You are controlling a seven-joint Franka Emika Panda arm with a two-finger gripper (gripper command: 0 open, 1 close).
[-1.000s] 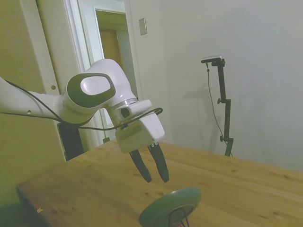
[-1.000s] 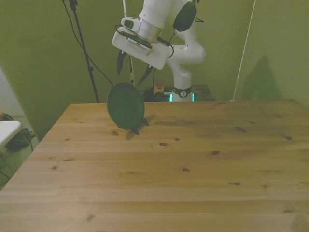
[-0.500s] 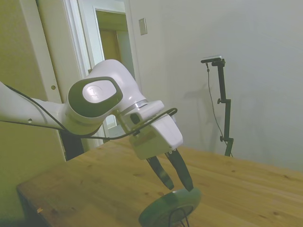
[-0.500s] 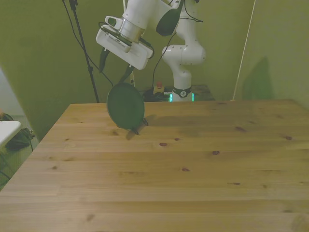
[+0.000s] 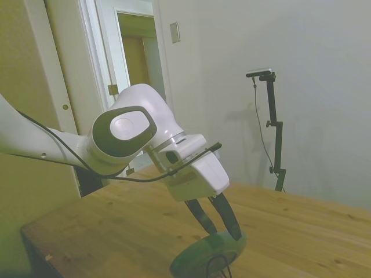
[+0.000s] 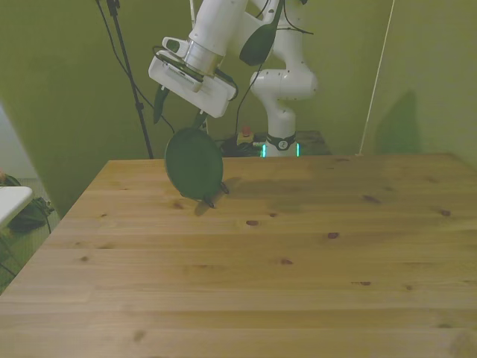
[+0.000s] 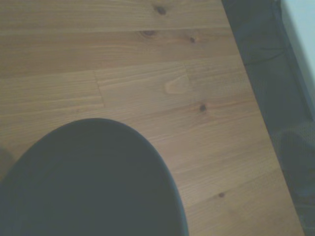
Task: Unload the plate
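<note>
The dark green plate [image 6: 194, 164] stands on edge in a thin black wire rack [image 6: 214, 198] near the table's far corner, at the front view's left. In the side view the plate [image 5: 206, 255] sits low, with the rack's wire [image 5: 218, 267] in front of it. My gripper [image 6: 177, 121] hangs open just over the plate's top rim. In the side view the gripper [image 5: 224, 233] has its fingertips [image 5: 236, 234] down at that rim, one on each side. Whether they touch it I cannot tell. The wrist view shows the plate [image 7: 88, 182] from close by.
The wooden table [image 6: 298, 253] spreads wide toward the front view's right and near side. Its edge [image 7: 256, 113] runs close to the plate, with dark floor beyond. A door frame and wall stand behind the arm in the side view.
The gripper has moved toward the front view's left, about level, to the plate's top rim. It stayed open. The plate has not moved.
</note>
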